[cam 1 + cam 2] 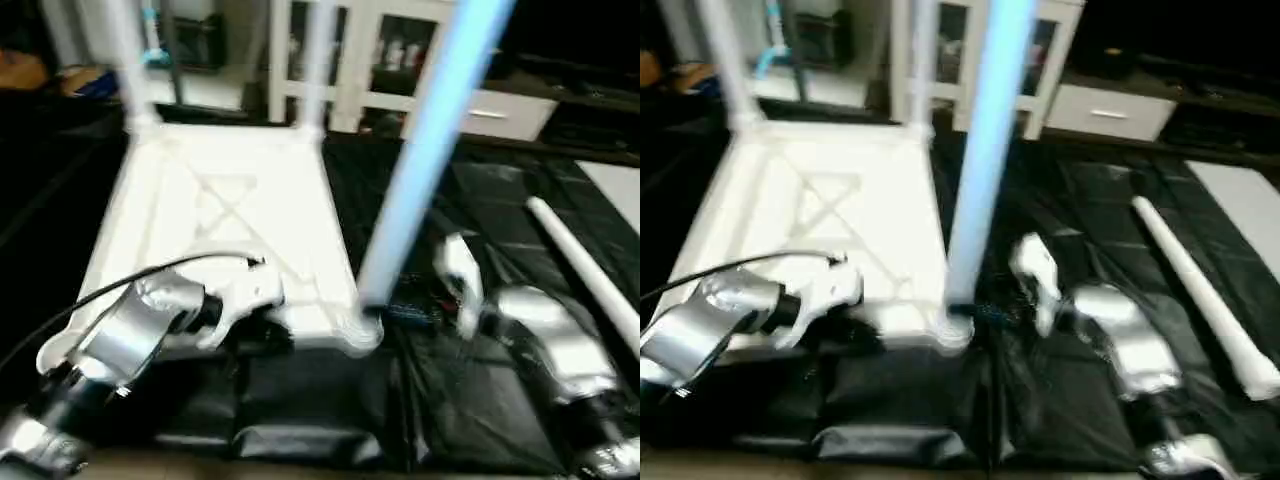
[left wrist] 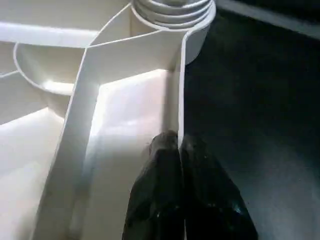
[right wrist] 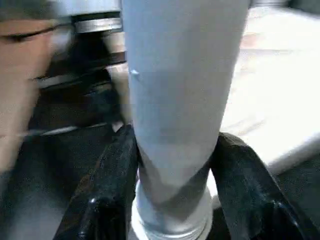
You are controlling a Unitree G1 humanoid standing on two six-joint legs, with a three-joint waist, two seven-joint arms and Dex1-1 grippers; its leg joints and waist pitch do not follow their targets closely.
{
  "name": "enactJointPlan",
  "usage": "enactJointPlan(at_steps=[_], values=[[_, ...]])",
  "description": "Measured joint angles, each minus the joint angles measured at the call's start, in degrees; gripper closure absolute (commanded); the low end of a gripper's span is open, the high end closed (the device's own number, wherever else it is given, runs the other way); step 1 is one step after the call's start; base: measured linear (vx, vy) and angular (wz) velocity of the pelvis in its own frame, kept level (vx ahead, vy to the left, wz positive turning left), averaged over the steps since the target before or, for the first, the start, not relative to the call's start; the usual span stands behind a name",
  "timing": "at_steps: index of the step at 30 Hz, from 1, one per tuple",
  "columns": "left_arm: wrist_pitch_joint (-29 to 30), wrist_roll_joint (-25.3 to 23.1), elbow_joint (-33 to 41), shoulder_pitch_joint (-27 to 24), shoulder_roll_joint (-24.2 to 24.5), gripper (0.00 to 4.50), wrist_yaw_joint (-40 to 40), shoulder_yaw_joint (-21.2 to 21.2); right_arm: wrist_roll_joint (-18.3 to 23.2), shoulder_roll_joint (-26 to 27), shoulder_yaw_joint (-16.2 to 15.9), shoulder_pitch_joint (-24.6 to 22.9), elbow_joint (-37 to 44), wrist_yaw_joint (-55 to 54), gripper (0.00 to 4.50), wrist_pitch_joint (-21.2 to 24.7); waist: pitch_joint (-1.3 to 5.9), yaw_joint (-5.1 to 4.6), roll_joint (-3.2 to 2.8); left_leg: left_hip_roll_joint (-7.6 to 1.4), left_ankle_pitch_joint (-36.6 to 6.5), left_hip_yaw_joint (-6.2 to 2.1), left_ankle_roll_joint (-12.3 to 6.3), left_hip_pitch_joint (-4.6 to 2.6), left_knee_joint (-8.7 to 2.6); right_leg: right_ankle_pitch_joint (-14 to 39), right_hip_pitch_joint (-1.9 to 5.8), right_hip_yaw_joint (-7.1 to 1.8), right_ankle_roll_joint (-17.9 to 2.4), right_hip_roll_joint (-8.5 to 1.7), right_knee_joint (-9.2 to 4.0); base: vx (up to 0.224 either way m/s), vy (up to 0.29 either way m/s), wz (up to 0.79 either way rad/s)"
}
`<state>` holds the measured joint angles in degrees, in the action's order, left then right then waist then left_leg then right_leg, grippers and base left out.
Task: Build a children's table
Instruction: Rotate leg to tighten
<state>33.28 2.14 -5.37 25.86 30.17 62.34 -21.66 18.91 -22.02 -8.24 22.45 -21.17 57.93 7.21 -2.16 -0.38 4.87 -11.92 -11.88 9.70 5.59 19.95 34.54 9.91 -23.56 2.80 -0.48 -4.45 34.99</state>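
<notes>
Tabletop (image 1: 230,230) lies ribs-up on black sheet (image 1: 480,260); near-right leg (image 1: 420,160) stands upright in its socket between right gripper (image 3: 172,190)'s fingers, grip uncertain; left gripper (image 2: 181,170) clamps the rim; spare leg (image 1: 585,265) lies right

The white plastic square top (image 1: 230,225) lies upside down on the black sheet (image 1: 500,230), with three tall white legs (image 1: 425,150) standing up from its corners and blocking the way there. Its ribbed middle is open from above. A loose long white leg (image 1: 1200,295) lies across the sheet on the right.
</notes>
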Motion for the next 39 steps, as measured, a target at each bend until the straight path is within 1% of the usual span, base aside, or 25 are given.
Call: enactJointPlan(at_steps=[1, 2, 3, 4, 6, 7, 10, 12, 14, 15, 17, 18, 19, 21, 22, 23, 24, 25, 27, 29, 31, 32, 34, 39], values=[[3.46, -0.90, -2.16, 1.34, -5.52, 4.50, -7.18, 1.92, -2.02, 3.03, 1.59, 1.19, -1.40, -11.29, 2.65, 1.25, -0.05, -0.58, 0.14, 0.00, 0.03, -0.01, 0.04, 0.04, 0.10, 0.00, -0.05, -0.06, 0.01, 0.01, 0.00, 0.000, 0.000, 0.00], [5.31, -2.01, -3.91, 2.44, -9.21, 4.50, -12.31, 2.84, -3.79, 5.68, 2.43, 2.41, -2.32, -20.21, 2.65, 2.06, -0.10, -1.03, 0.24, 0.00, 0.07, -0.03, 0.10, 0.09, 0.18, 0.00, -0.19, -0.13, 0.02, 0.02, 0.02, -0.052, 0.011, -0.09], [6.39, -2.55, -5.18, 3.38, -12.38, 4.50, -16.35, 2.96, -5.10, 8.34, 3.23, 3.12, -2.77, -28.08, 2.65, 2.68, -0.11, -1.30, 0.32, 0.01, 0.08, -0.09, 0.11, 0.17, 0.21, 0.00, -0.38, -0.12, 0.03, 0.02, -0.01, -0.033, 0.013, -0.18], [6.85, -2.50, -5.58, 3.60, -14.45, 4.50, -19.14, 2.79, -5.95, 10.52, 3.43, 3.30, -2.78, -34.94, 2.65, 2.67, -0.11, -1.61, 0.35, 0.03, 0.08, -0.22, 0.12, 0.18, 0.20, -0.03, -0.50, -0.03, 0.07, 0.02, -0.06, -0.033, 0.013, -0.18], [5.93, -2.52, -6.48, 3.60, -16.38, 4.50, -22.10, 2.52, -7.56, 14.20, 4.26, 2.56, -2.67, -42.88, 2.65, 1.24, -0.09, -1.74, 0.37, 0.04, 0.07, -0.37, 0.14, 0.16, 0.17, -0.08, -0.48, 0.19, 0.15, 0.10, -0.06, 0.000, 0.000, 0.00], [5.01, -2.76, -7.09, 3.62, -16.97, 4.50, -23.58, 2.51, -8.85, 16.47, 4.55, 2.19, -2.65, -47.14, 2.65, 0.04, -0.09, -1.56, 0.36, 0.04, 0.07, -0.38, 0.16, 0.15, 0.06, -0.11, -0.50, 0.25, 0.17, 0.13, 0.00, 0.000, 0.000, 0.00], [3.95, -3.34, -7.80, 3.99, -17.11, 4.50, -24.64, 2.66, -10.68, 19.75, 5.26, 1.77, -3.30, -51.60, 2.65, -2.62, -0.12, -0.84, 0.19, 0.00, 0.07, -0.39, 0.16, 0.16, -0.14, -0.17, -0.51, 0.45, 0.14, 0.16, 0.02, 0.000, 0.000, 0.00], [3.97, -3.58, -7.84, 4.12, -16.99, 4.50, -24.57, 2.68, -10.53, 20.72, 5.78, 1.86, -4.19, -51.53, 2.65, -4.51, -0.10, -0.79, 0.21, -0.03, 0.07, -0.39, 0.17, 0.19, -0.14, -0.22, -0.45, 0.47, 0.13, 0.15, 0.01, 0.000, 0.000, 0.00], [3.76, -3.61, -7.49, 4.15, -16.06, 4.50, -23.18, 2.57, -9.48, 20.53, 6.57, 1.73, -4.67, -47.28, 2.65, -6.14, -0.11, -0.92, 0.19, -0.06, 0.07, -0.37, 0.17, 0.24, -0.12, -0.25, -0.44, 0.36, 0.09, 0.12, -0.03, 0.000, 0.000, 0.00], [3.58, -3.57, -7.20, 4.15, -15.14, 4.50, -22.11, 2.46, -9.11, 19.56, 6.58, 1.33, -4.35, -44.48, 1.96, -6.34, -0.12, -1.00, 0.18, -0.05, 0.06, -0.36, 0.15, 0.27, -0.11, -0.29, -0.46, 0.33, 0.07, 0.11, -0.06, 0.000, 0.000, 0.00], [2.80, -3.49, -6.62, 4.14, -13.45, 4.50, -19.90, 1.90, -7.44, 17.92, 6.32, 0.06, -2.58, -40.64, 1.96, -5.88, -0.14, -0.87, 0.15, -0.05, 0.01, -0.32, 0.12, 0.31, -0.16, -0.47, -0.47, 0.30, -0.15, 0.11, -0.06, 0.000, 0.000, 0.00], [1.83, -3.43, -6.03, 4.03, -12.05, 4.50, -18.66, 1.19, -7.04, 17.12, 5.63, -0.34, -1.22, -39.66, 1.96, -5.31, -0.19, -0.77, 0.08, -0.05, 0.01, -0.32, 0.12, 0.31, -0.22, -0.46, -0.51, 0.30, -0.14, 0.12, -0.07, 0.000, 0.000, 0.00], [0.91, -3.04, -5.34, 3.80, -10.45, 4.50, -16.91, 0.63, -6.11, 16.22, 5.30, -0.56, 0.02, -38.34, 1.80, -4.54, -0.24, -0.69, 0.00, -0.05, 0.01, -0.32, 0.13, 0.34, -0.28, -0.45, -0.53, 0.31, -0.12, 0.12, -0.06, 0.000, 0.000, 0.00], [-1.57, -2.22, -3.43, 2.59, -6.70, 4.50, -12.05, -0.32, -2.97, 12.48, 4.64, -1.14, 3.73, -31.48, 1.55, -0.48, -0.32, -0.26, -0.11, -0.07, 0.01, -0.30, 0.13, 0.31, -0.39, -0.39, -0.53, 0.32, -0.09, 0.13, -0.06, 0.000, 0.000, 0.00], [-3.64, -1.51, -2.12, 1.43, -4.10, 4.50, -8.72, -0.54, -1.39, 9.28, 3.46, -1.78, 5.84, -26.23, 1.52, 1.57, -0.33, 0.23, -0.13, -0.08, 0.01, -0.30, 0.12, 0.28, -0.41, -0.33, -0.50, 0.33, -0.10, 0.13, -0.07, 0.000, 0.000, 0.00], [-5.16, -0.79, -1.30, 0.63, -2.19, 4.50, -6.00, -0.66, -0.53, 6.86, 2.67, -2.21, 7.11, -21.86, 1.52, 2.70, -0.33, 0.67, -0.14, -0.08, 0.00, -0.30, 0.11, 0.25, -0.41, -0.29, -0.48, 0.34, -0.10, 0.12, -0.08, 0.000, 0.000, 0.00], [-6.16, 0.12, -0.04, -0.30, -0.41, 4.50, -3.28, -0.69, 0.30, 4.43, 1.42, -2.28, 8.19, -17.20, 1.52, 3.44, -0.34, 0.88, -0.15, -0.08, 0.00, -0.29, 0.10, 0.20, -0.41, -0.26, -0.48, 0.33, -0.10, 0.10, -0.08, 0.000, 0.000, 0.00], [-6.38, 0.82, 1.17, -0.95, 1.04, 4.50, -0.53, -0.77, 0.82, 2.11, 0.18, -2.53, 9.45, -12.39, 1.52, 3.67, -0.35, 1.28, -0.16, -0.10, 0.00, -0.19, 0.10, 0.14, -0.40, -0.23, -0.45, 0.31, -0.12, 0.06, -0.09, 0.000, 0.000, 0.00], [-5.69, 1.12, 2.34, -1.14, 2.50, 4.50, 2.07, -1.43, 1.22, -0.53, -0.86, -2.57, 9.99, -6.27, 1.52, 3.67, -0.39, 1.95, -0.22, -0.11, 0.00, 0.05, 0.08, 0.15, -0.31, -0.22, -0.40, 0.09, -0.12, 0.02, -0.08, 0.000, 0.000, 0.00], [-5.31, 1.85, 3.31, -1.30, 3.06, 4.50, 4.21, -2.53, 2.19, -3.70, -1.30, -2.71, 10.62, 0.67, 1.52, 3.94, -0.41, 2.38, -0.25, -0.08, 0.01, 0.27, 0.05, 0.16, -0.21, -0.22, -0.34, -0.32, -0.11, 0.02, -0.07, 0.000, 0.000, 0.00], [-4.92, 2.78, 4.07, -1.65, 3.40, 4.50, 5.88, -3.20, 3.73, -6.50, -1.40, -3.04, 11.49, 6.07, 1.52, 4.76, -0.40, 2.51, -0.23, -0.07, 0.00, 0.38, 0.02, 0.15, -0.15, -0.21, -0.24, -0.54, -0.10, 0.01, -0.06, 0.000, 0.000, 0.00], [-4.85, 3.01, 4.21, -1.65, 3.62, 4.50, 6.43, -3.43, 4.13, -7.10, -1.41, -3.04, 11.60, 7.61, 1.52, 5.22, -0.39, 2.50, -0.22, -0.07, 0.00, 0.36, 0.02, 0.16, -0.11, -0.21, -0.23, -0.54, -0.10, 0.01, -0.05, 0.000, 0.000, 0.00], [-4.75, 3.74, 4.38, -1.65, 4.31, 4.50, 7.48, -3.72, 5.17, -7.61, -1.62, -3.04, 11.65, 10.00, 1.52, 5.86, -0.39, 2.42, -0.22, -0.07, 0.00, 0.33, 0.02, 0.16, -0.10, -0.22, -0.23, -0.53, -0.10, 0.02, 0.01, 0.000, 0.000, 0.00], [-4.76, 4.41, 4.63, -1.77, 5.18, 4.50, 9.31, -3.99, 5.93, -8.54, -2.82, -3.01, 11.95, 13.97, 1.52, 6.51, -0.39, 2.49, -0.22, -0.08, 0.01, 0.22, 0.03, 0.19, -0.11, -0.20, -0.22, -0.46, -0.07, 0.04, 0.09, 0.000, 0.000, 0.00]])
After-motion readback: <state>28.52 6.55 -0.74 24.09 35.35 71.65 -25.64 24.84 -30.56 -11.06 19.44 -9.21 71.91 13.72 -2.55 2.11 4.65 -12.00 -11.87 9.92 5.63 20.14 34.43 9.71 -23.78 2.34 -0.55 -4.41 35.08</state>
